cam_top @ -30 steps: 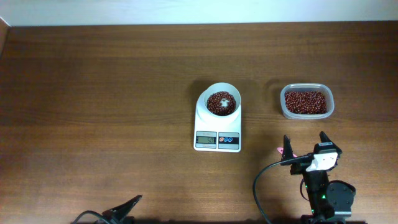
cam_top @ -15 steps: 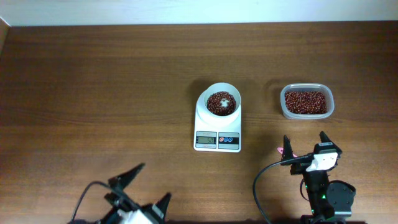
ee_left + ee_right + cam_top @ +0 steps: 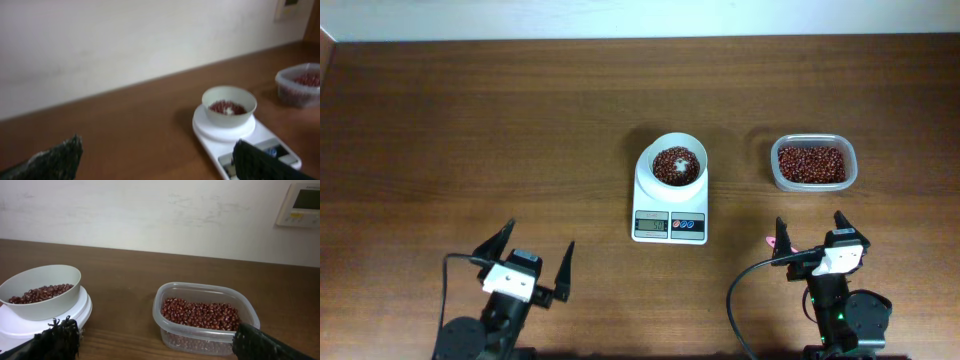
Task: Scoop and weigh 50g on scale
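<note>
The white scale (image 3: 646,200) stands mid-table with a round white bowl (image 3: 692,145) on top, and dark red-brown beans (image 3: 668,163) lie inside it around a small bare white spot. My left gripper (image 3: 538,240) is at the lower left, open and empty, well short of the scale. My right gripper (image 3: 810,222) is at the lower right, open and empty, just in front of the tub. In the left wrist view the scale (image 3: 260,137) and bowl (image 3: 229,95) lie ahead to the right. In the right wrist view the bowl (image 3: 50,277) is at the left.
A clear plastic tub (image 3: 812,185) full of beans stands right of the scale, and it also shows in the right wrist view as the tub (image 3: 205,340). A small pink piece (image 3: 770,240) lies beside my right gripper's left finger. A white wall runs along the table's far edge.
My left arm has come up from the bottom edge into full view at the lower left, jaws still wide. The right arm, scale and tub have not moved.
</note>
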